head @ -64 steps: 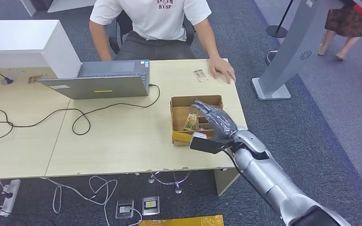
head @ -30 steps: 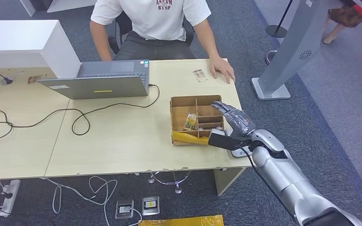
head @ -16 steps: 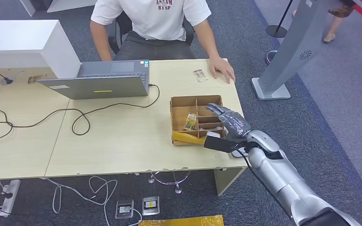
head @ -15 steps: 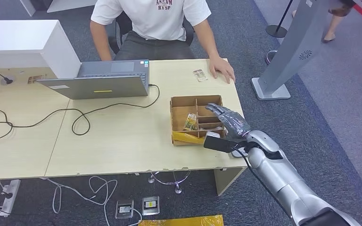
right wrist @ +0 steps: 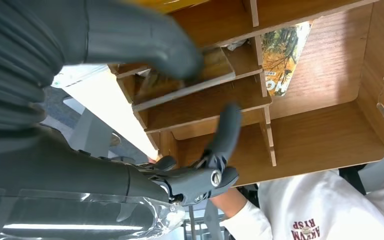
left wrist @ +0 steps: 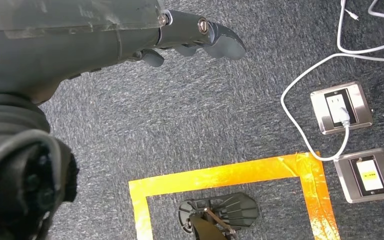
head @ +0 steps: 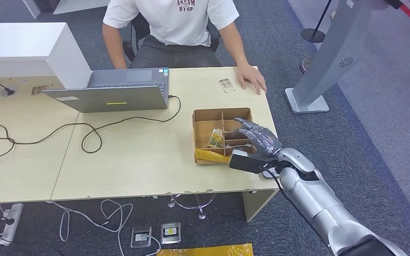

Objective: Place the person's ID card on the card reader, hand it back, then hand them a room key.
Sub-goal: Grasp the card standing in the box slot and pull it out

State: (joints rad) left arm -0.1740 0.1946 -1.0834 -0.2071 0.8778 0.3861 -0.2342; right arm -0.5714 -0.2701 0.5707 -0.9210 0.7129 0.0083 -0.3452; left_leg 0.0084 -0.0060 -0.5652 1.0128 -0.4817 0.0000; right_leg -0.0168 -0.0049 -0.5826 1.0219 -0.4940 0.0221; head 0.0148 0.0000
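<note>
A wooden divided box [head: 209, 120] stands near the table's right end. A card with an autumn picture [head: 216, 137] leans in its large left compartment, the same picture card [right wrist: 280, 52] showing close up in the right wrist view. My right hand [head: 256, 137] hovers over the box's narrow right slots [right wrist: 205, 102], its thumb [right wrist: 145, 42] above one divider and a dark finger [right wrist: 226, 131] reaching into a slot; I see nothing gripped. A small card [head: 225, 84] lies by the person's hand [head: 252, 80]. My left hand [left wrist: 190, 35] hangs over the floor, holding nothing.
A person in a white shirt [head: 176, 21] sits across the table. An open laptop [head: 112, 93] with a black cable [head: 85, 136] lies to the left, beside a white cabinet [head: 26, 50]. A white device [head: 269, 172] sits under my right wrist. A grey stand [head: 325, 64] rises beyond the table's right edge.
My right hand swung from the box's middle to its right edge, then came back left over the right slots. The person's hand and the small card stayed put.
</note>
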